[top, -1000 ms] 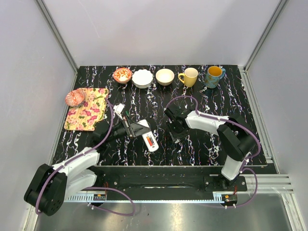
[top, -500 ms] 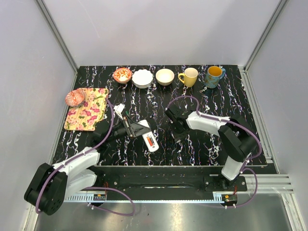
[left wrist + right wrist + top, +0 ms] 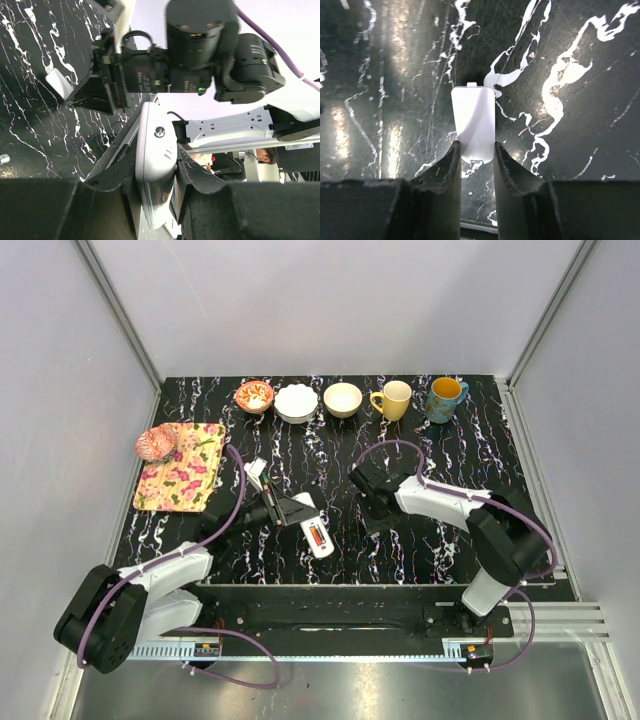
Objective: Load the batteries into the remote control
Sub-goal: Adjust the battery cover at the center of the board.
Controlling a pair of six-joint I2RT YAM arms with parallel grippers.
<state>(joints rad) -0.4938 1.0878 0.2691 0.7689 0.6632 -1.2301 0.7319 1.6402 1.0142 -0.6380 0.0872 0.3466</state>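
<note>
**Student:** Black marbled table [image 3: 420, 550], white walls on three sides. Where is the remote control [image 3: 156, 165]?

**Tutor:** Toward the near left of the table, clamped in the left gripper [image 3: 157, 152]. The jaws press on its front and back faces. The top view shows it slot side up, with a reddish battery [image 3: 318, 536] seated in the slot. Whether a second battery lies beside it is too small to tell.

**Student:** And the right gripper [image 3: 476, 145]?

**Tutor:** It is well apart from the remote, to the right. Its fingers are closed against the long edges of a small white tab [image 3: 474, 120], with the tab's clip end pointing away from the wrist. Whether the tab rests on the table or is lifted cannot be told.

**Student:** How should these parts handle?

**Tutor:** By judgement, the remote is light, rigid and smooth, so it may slide or twist in a loose pinch. It is best held across the narrow sides, clear of the slot. A battery is hard, round and prone to rolling, and is best gripped across its barrel. The tab looks thin and stiff, and its clip is probably fragile. Hold it by the edges and do not lever on the clip.
</note>
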